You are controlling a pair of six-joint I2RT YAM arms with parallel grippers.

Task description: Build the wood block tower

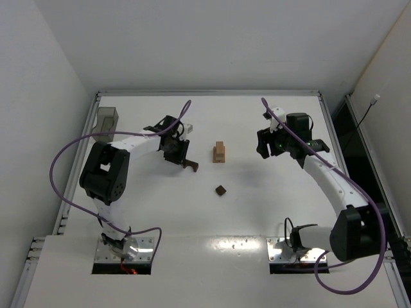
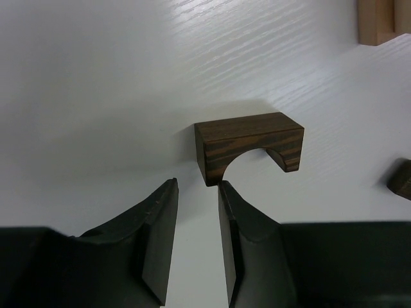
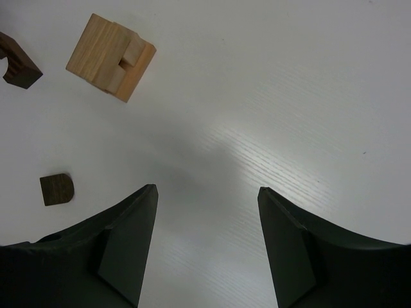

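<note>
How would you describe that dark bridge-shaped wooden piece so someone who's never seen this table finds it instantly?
On the white table, look left of the light tan wooden block stack, right in front of the left hand. The dark brown wooden arch block stands there; unlike the small solid dark brown block nearby, it has a half-round cutout.

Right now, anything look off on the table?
The dark arch block sits just beyond the left tool, askew to it, while the jaws stand narrowly apart on nothing. Closing from here would probably miss it. Nothing else stands out.
</note>
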